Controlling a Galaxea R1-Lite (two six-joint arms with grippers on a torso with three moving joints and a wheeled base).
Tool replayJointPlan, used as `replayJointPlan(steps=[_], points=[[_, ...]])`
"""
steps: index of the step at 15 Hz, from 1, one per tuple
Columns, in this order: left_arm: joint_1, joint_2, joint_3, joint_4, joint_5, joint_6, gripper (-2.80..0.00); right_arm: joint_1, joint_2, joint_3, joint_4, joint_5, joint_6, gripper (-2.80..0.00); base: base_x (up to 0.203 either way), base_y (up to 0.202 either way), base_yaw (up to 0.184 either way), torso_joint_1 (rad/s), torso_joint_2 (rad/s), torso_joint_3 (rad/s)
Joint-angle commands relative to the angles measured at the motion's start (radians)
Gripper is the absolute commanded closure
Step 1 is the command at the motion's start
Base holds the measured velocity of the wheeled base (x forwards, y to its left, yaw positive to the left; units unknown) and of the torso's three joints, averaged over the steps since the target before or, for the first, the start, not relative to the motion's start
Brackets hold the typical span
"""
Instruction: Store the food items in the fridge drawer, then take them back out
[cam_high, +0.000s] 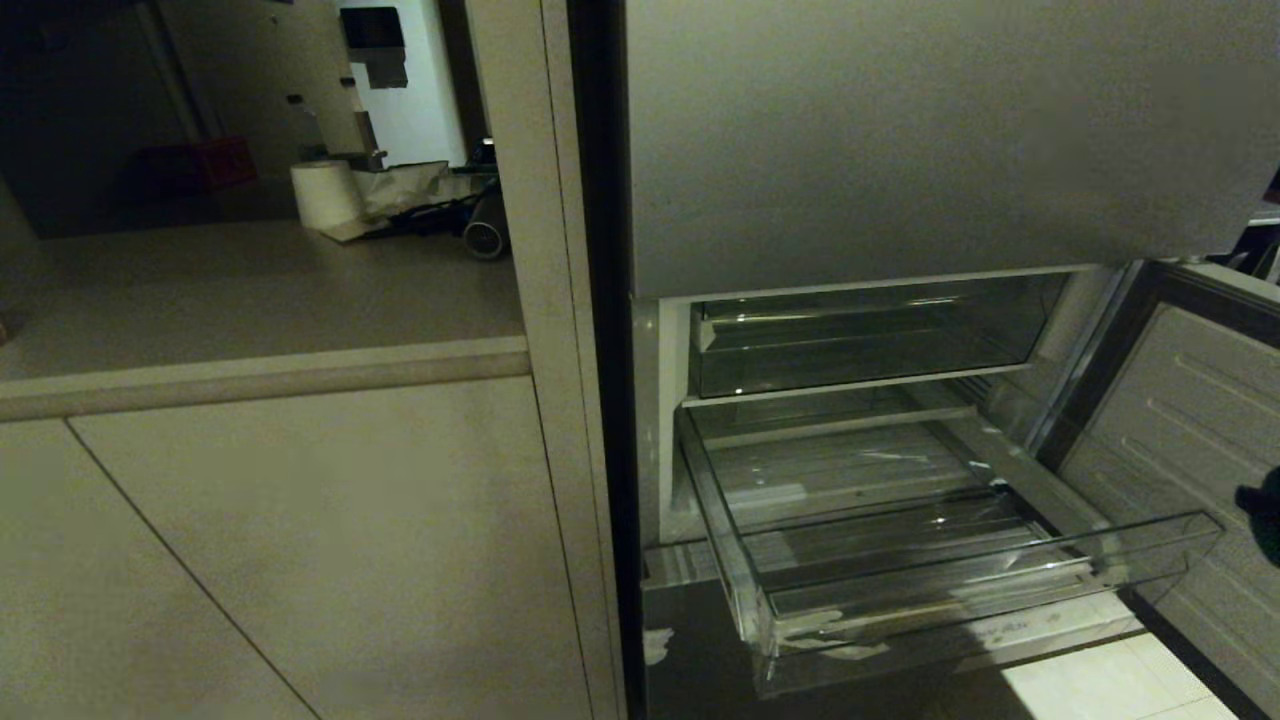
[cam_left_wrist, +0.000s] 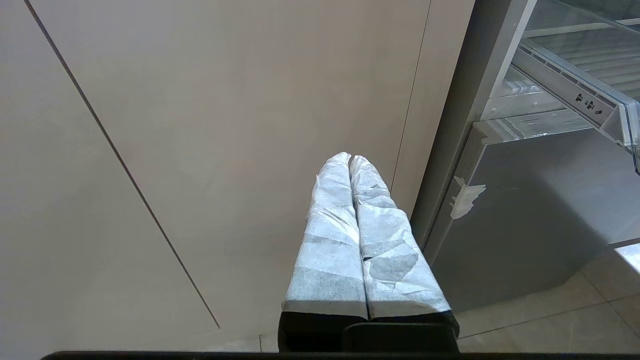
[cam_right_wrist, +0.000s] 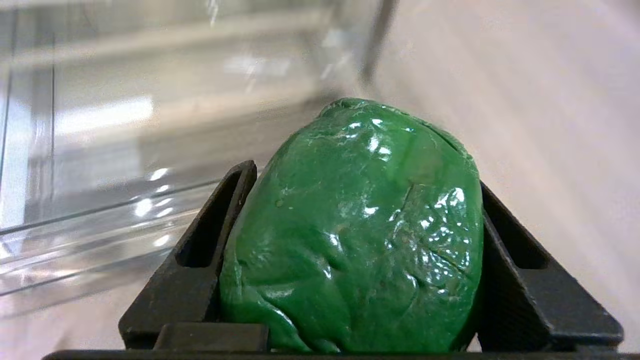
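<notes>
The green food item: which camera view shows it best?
The right wrist view: the green food item fills the middle there, glossy and wrinkled, clamped by the right end effector. The head view shows only a dark green sliver at its right edge. The left wrist view shows none of it.

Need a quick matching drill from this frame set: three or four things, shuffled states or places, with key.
Things:
1. clear plastic fridge drawer
2. glossy green lumpy food item
3. left pincer with white-wrapped fingers
4. white paper roll

States:
A. shut, empty, by the beige cabinet front
B. pulled out, nothing visible inside
C. standing on the counter
D. clamped in the right pincer

Pairs: 1-B, 2-D, 3-A, 4-C
</notes>
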Motion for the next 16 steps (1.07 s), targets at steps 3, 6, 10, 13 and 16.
replayJointPlan(steps=[3,6,10,13,16], points=[[0.000,0.001,0.000,0.001,0.000,0.000,0.00,-0.007,-0.266,-0.073,0.013,-0.255,-0.057,0.00,0.000,0.000,0.000,0.000,0.00,0.000],[0.000,0.001,0.000,0.001,0.000,0.000,0.00,-0.049,-0.233,-0.096,0.014,-0.311,-0.053,0.00,0.000,0.000,0.000,0.000,0.00,0.000],[0.000,0.001,0.000,0.001,0.000,0.000,0.00,-0.422,-0.205,-0.107,-0.013,-0.114,-0.039,0.00,0.000,0.000,0.000,0.000,0.00,0.000],[0.000,0.001,0.000,0.001,0.000,0.000,0.00,-0.748,-0.165,-0.171,-0.040,0.001,-0.007,0.00,0.000,0.000,0.000,0.000,0.00,0.000],[0.000,0.001,0.000,0.001,0.000,0.000,0.00,-1.073,-0.117,-0.228,-0.085,0.150,0.047,0.00,0.000,0.000,0.000,0.000,0.00,0.000]])
